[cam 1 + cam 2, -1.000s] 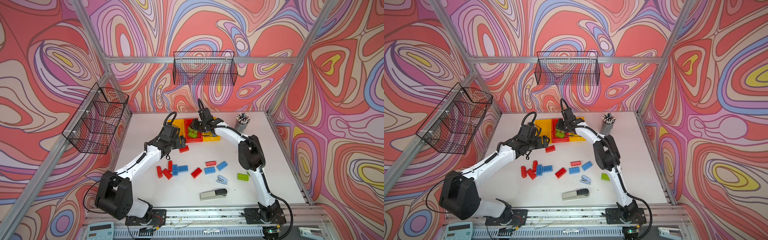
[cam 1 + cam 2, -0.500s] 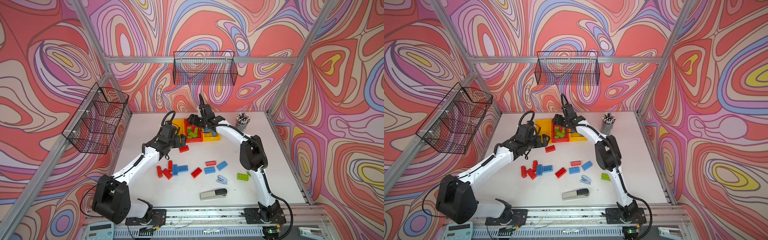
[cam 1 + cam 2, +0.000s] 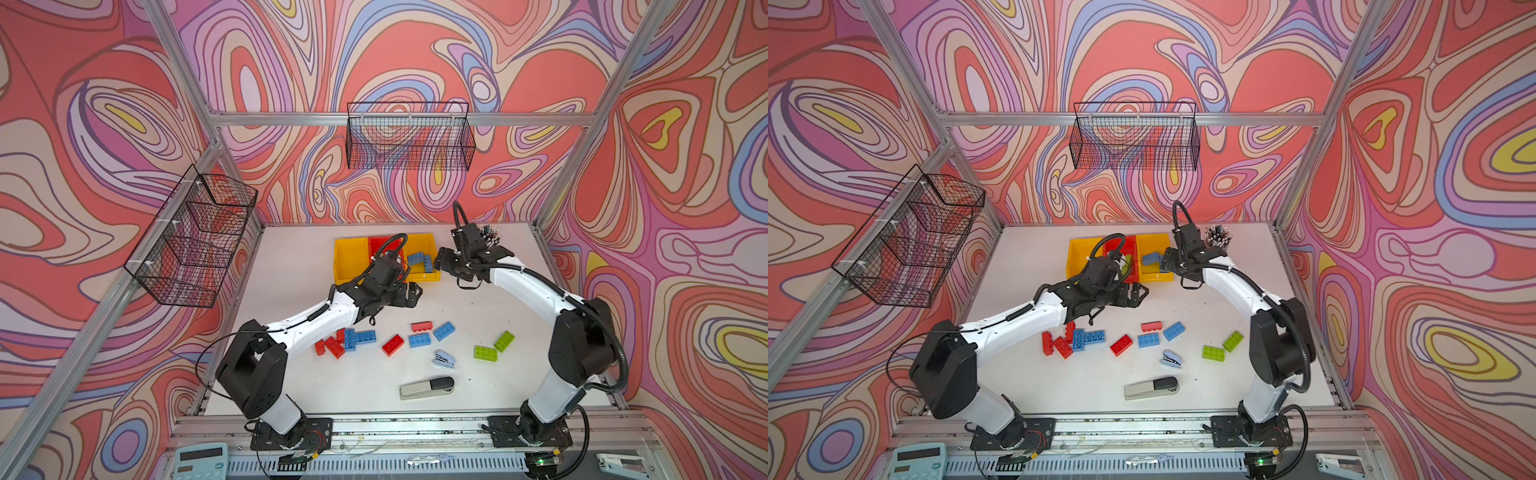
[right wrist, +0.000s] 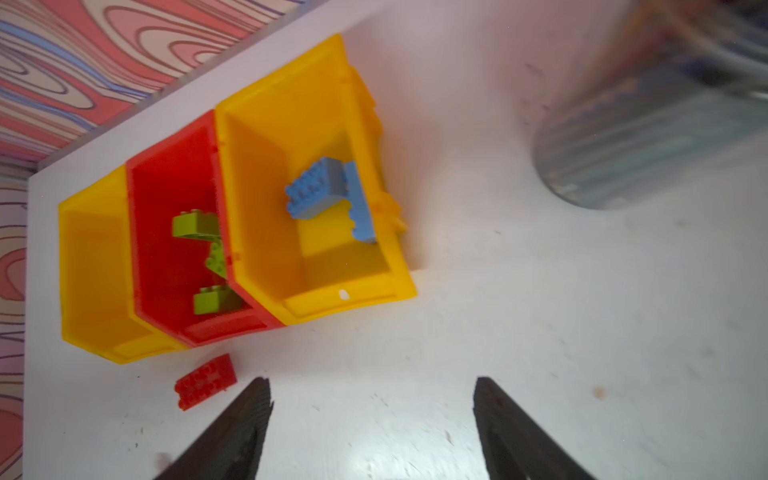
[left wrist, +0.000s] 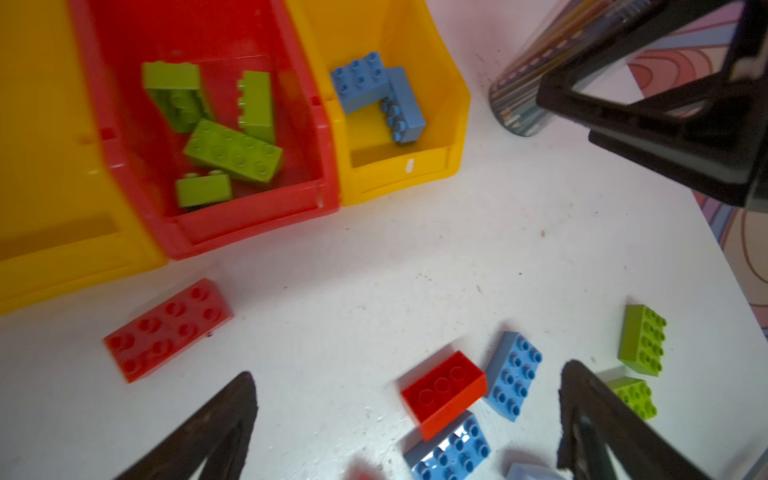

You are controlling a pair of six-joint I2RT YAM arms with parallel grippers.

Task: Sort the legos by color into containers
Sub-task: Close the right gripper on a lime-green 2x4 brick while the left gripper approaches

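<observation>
Your left claw has its jaws wide apart and holds nothing. It hangs over the tabletop just in front of the containers. Your right claw is spread apart too, with nothing in it. It hangs just beside the right end of the row, near the pencil cup. The three bins sit joined in a row at the back of the tabletop, two yellow with a red one between. In the left wrist view you can see four green legos lying in the red bin. Two blue legos lie in the yellow bin next to the cup. One red lego lies flat on the tabletop just in front of the bins. More lie loose nearer the front: red bricks, blue bricks and two green bricks close together. A small light-blue stapler lies near them. A longer grey-and-black stapler lies closer to the front edge.
</observation>
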